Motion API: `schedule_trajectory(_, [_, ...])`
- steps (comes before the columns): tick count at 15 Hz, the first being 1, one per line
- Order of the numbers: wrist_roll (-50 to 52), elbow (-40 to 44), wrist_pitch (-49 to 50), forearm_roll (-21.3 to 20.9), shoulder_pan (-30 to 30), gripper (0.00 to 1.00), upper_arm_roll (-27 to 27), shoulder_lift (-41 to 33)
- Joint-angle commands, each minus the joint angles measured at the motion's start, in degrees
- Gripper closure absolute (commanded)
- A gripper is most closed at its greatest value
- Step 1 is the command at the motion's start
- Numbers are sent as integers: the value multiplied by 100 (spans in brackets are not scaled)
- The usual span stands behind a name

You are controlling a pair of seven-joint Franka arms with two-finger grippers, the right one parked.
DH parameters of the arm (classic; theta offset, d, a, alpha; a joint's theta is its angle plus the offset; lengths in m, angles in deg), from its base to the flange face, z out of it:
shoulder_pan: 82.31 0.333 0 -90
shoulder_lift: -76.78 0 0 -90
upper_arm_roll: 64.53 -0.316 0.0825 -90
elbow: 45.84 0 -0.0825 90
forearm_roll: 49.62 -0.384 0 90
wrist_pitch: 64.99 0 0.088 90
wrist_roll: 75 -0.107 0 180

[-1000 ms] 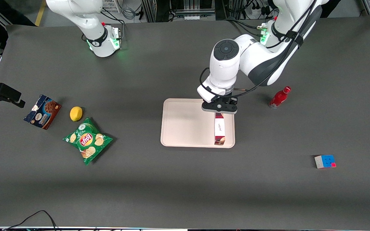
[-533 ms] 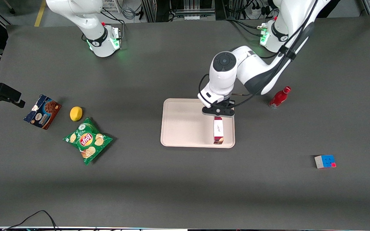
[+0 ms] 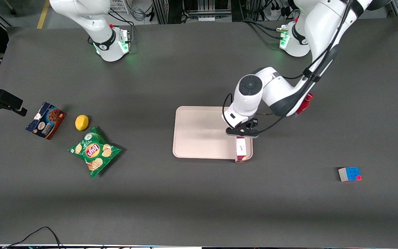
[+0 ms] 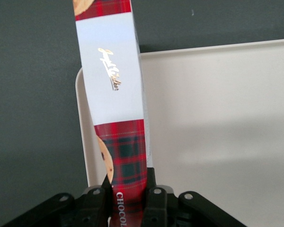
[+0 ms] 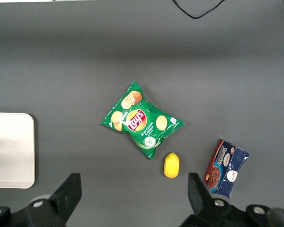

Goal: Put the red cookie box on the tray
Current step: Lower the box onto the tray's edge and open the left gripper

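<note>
1. Clamping one end of the red cookie box (image 4: 114, 94), the gripper (image 4: 125, 201) has a finger pressed on each long face; it hovers over the tray's (image 3: 199, 138) edge toward the working arm.
2. Reaching away from the fingers, the box runs along that edge; its free end overhangs the corner nearest the front camera.
3. Judged light, stiff cardboard with slick printed faces; an end grip invites swinging, so a mid-length hold seems steadier.

The gripper (image 3: 242, 135) clamps the cookie box (image 3: 241, 149) above the tray (image 3: 199, 133), at the tray's end toward the working arm; the box's nearer tip overhangs the tray's rim nearest the front camera.
</note>
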Motion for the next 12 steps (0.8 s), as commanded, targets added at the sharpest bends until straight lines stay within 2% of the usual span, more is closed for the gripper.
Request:
schedule_trajectory(1, [149,-257,-267,-165,4,86,-89,-84])
schedule_trajectory(12, [184,-502,76,-139,4,84,69,-356])
